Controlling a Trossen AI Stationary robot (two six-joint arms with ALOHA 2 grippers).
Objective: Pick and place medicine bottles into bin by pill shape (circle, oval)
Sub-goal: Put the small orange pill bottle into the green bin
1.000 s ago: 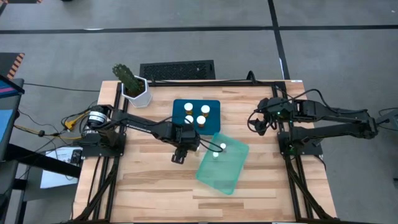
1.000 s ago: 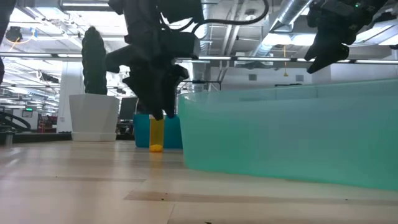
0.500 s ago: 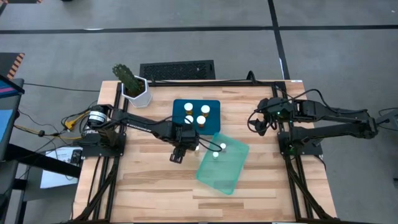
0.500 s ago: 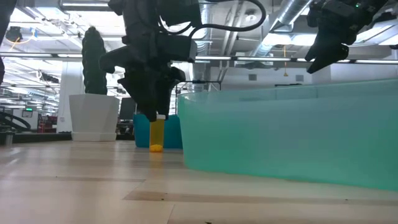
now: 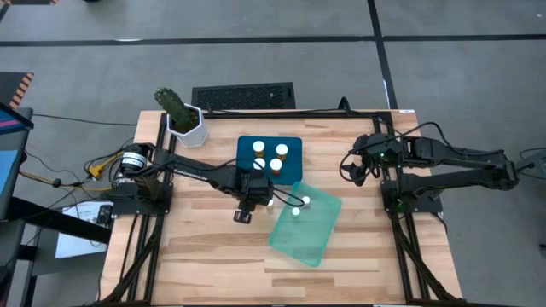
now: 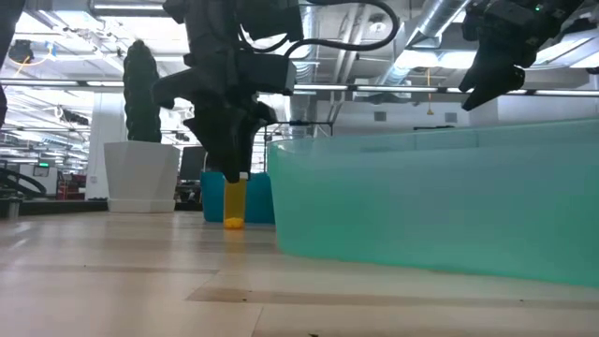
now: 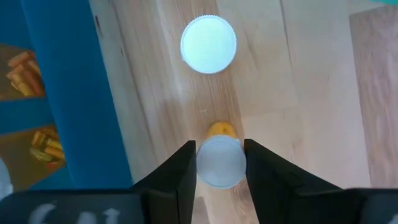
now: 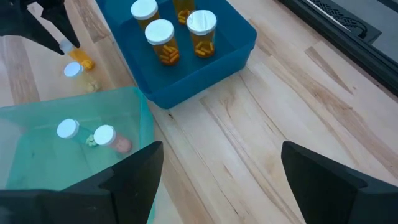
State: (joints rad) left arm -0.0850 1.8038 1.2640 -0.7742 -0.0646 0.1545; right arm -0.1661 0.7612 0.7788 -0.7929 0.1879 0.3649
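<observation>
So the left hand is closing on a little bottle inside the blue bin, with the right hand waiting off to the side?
Not inside the bin. The left wrist view shows the left hand around a bottle standing on the bare table, beside the blue bin. The right hand does wait aside.

**Left hand beside the two bins, open bench in front**

My left hand (image 5: 256, 201) stands in front of the blue bin (image 5: 247, 147) and left of the teal bin (image 5: 311, 239), its fingers closed on a slim bottle (image 7: 220, 160); a second bottle (image 7: 208, 44) stands just beside. I see the bare bench (image 5: 188, 247) free on the near-left. The plant pot (image 5: 189, 128) blocks the far-left corner. My right hand (image 5: 351, 168) waits well apart.
</observation>
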